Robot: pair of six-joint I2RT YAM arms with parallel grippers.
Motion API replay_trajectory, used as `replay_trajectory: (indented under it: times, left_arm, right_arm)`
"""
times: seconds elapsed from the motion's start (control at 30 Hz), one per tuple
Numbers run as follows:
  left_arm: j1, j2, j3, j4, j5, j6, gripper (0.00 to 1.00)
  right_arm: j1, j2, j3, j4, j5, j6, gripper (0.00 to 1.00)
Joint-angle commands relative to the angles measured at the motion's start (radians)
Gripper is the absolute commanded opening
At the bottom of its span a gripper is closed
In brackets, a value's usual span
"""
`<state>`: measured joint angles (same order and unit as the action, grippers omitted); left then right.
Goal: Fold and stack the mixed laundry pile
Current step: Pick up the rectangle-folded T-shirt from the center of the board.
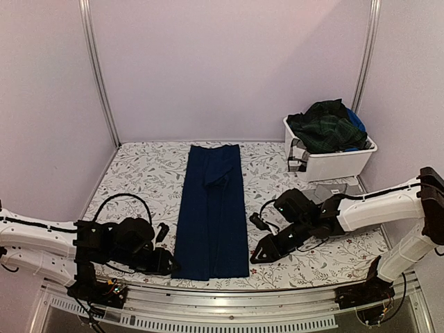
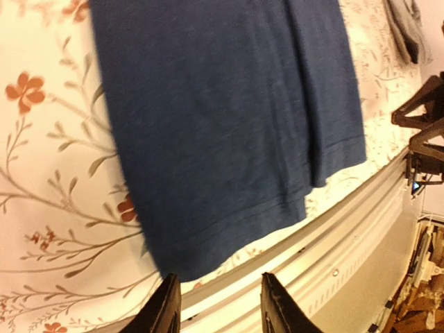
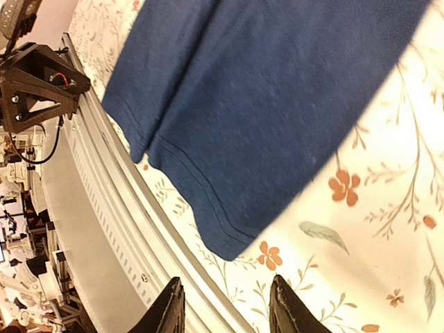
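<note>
While both arms lie low along the near side of the table, the navy blue garment (image 1: 211, 208) rests flat between them, folded into a long narrow strip that runs from the near edge toward the back wall. Its near hem stops just short of the metal rail (image 1: 229, 295) that borders the table, leaving only a thin band of floral table cloth (image 1: 139, 173) there.

The left gripper (image 1: 168, 263) sits just beside the strip's near left corner. In its wrist view the jaws are spread apart with nothing between them, and the hem corner lies just ahead of the fingers (image 2: 170, 309). The right gripper (image 1: 257, 255) sits just beside the near right corner, apart from the cloth. Its jaws are likewise spread and empty, with the fingers (image 3: 172, 305) over the table cloth and rail.

Bare patterned cloth lies open on both long sides of the strip. At the far right stands a white plastic bin (image 1: 333, 165), heaped with a dark green plaid garment (image 1: 326, 125) and a bit of brighter blue cloth. A grey garment (image 1: 333, 191) lies on the table just in front of the bin, partly hidden by the right arm, which crosses above it.
</note>
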<state>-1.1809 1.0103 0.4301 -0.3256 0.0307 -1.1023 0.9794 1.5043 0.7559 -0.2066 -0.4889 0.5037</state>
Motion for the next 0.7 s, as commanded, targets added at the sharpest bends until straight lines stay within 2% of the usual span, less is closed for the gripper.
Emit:
replay_trajectory:
  times: [0.0,0.13,0.3,0.67]
  left_arm:
    - [-0.020,-0.060,-0.079,-0.029,0.014,-0.137,0.39]
    - [-0.019,-0.086,-0.117,-0.005,0.008,-0.172,0.41]
    - [-0.019,-0.030,-0.145,0.067,0.022,-0.188,0.42]
    - [-0.020,0.000,-0.169,0.125,0.021,-0.207,0.36]
  right_arm:
    - [0.022,-0.003,-0.090,0.083,-0.036,0.149,0.42]
    - [0.028,0.021,-0.112,0.142,-0.034,0.200,0.48]
    - [0.028,0.054,-0.115,0.196,-0.036,0.221,0.49]
    - [0.043,0.198,-0.122,0.293,-0.084,0.241,0.40]
